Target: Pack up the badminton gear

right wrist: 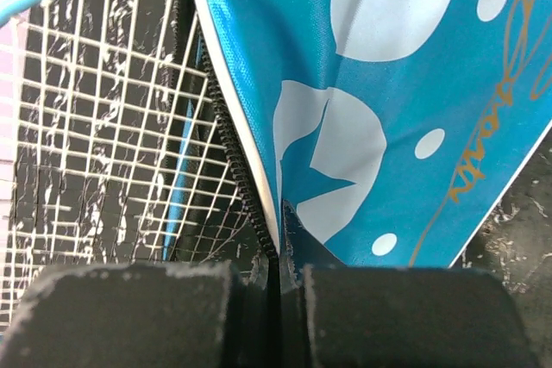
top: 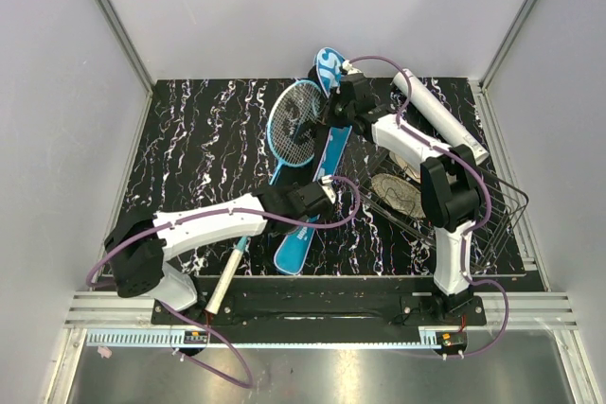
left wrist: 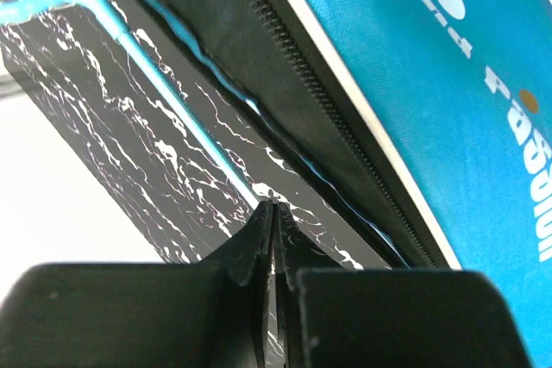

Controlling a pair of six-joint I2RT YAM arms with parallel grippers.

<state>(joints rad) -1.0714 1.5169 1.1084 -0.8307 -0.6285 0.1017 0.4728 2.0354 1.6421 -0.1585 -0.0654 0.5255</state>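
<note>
Cover: the blue racket-shaped cover (top: 295,248) lies lengthwise down the middle of the table (top: 199,139), its zip side facing the racket.
Racket: 1 light-blue racket (top: 295,125) lies just left of the cover, its strung head partly under the cover's raised flap and its white handle near the front edge.
Tube: the white tube (top: 440,118) lies well apart at the back right, beyond the wire basket (top: 492,210).
Right gripper: the right gripper (right wrist: 279,256) has its fingers pressed together, pinching the cover's fabric edge right by the zip at the wide end.
Left gripper: the left gripper (left wrist: 272,217) has its fingers at the cover's narrow end. Whether anything is caught between them I cannot tell.
Cover handling: probably light, limp cloth that sags. The stitched zip hem is the firmest hold.
Racket handling: light, with a stiff frame and delicate strings. Best taken by the handle or shaft.
Risk: the frame may snag on the zip teeth while sliding in.
</note>
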